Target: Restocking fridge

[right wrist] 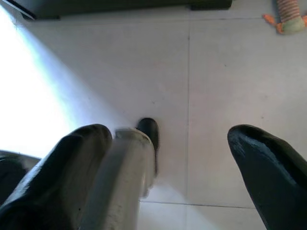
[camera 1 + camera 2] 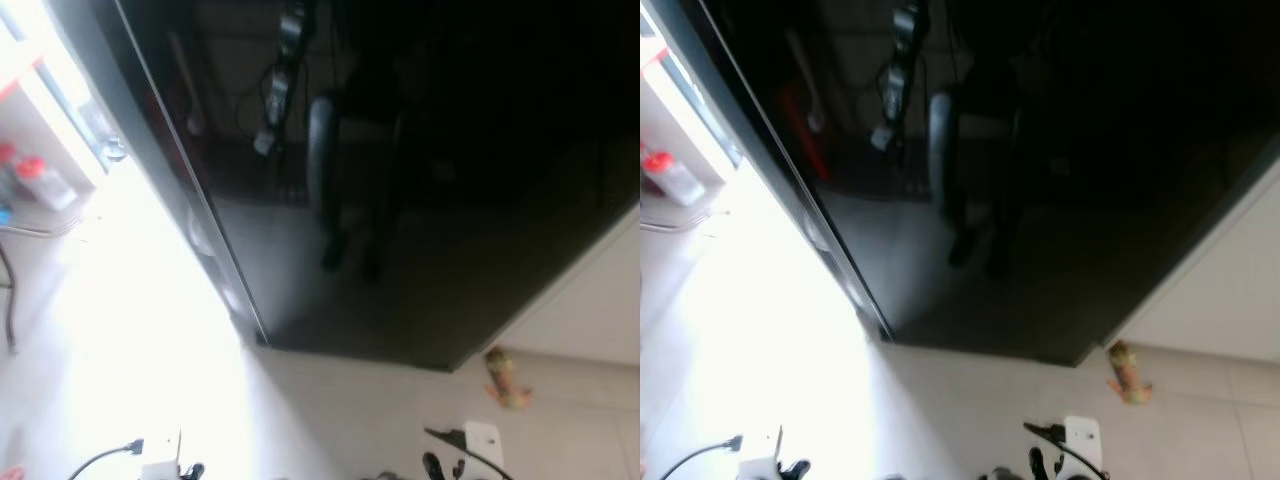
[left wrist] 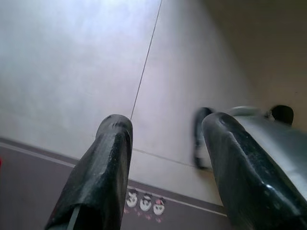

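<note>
The robot is standing close before a tall black fridge [image 2: 420, 200], whose glossy shut door is filling most of the head views and mirroring the room. To the left, beyond the fridge, bright daylight is pouring in across the pale tiled floor [image 2: 330, 410], and at the far left is a bottle with a red cap [image 2: 40, 180]. A small orange and green toy [image 2: 505, 378] is lying on the floor just beside the fridge's lower right corner. Both arms are hanging low and neither is carrying anything. The left gripper [image 3: 168, 167] is pointing down at the tiles with its fingers spread apart and nothing between them; the right gripper [image 1: 163, 177] is likewise released and empty, aimed at the floor with the toy far ahead of it and to its right. No item to be stocked can be made out within reach, so the restocking appears to be at its approach stage. The relation that matters is that the daylit area beside the fridge lies to the robot's left and ahead, with the door edge running as a tall upright line between dark panel and light; judged from this, the left arm is the nearer one to that area, and the robot would need to turn left to face it.
</note>
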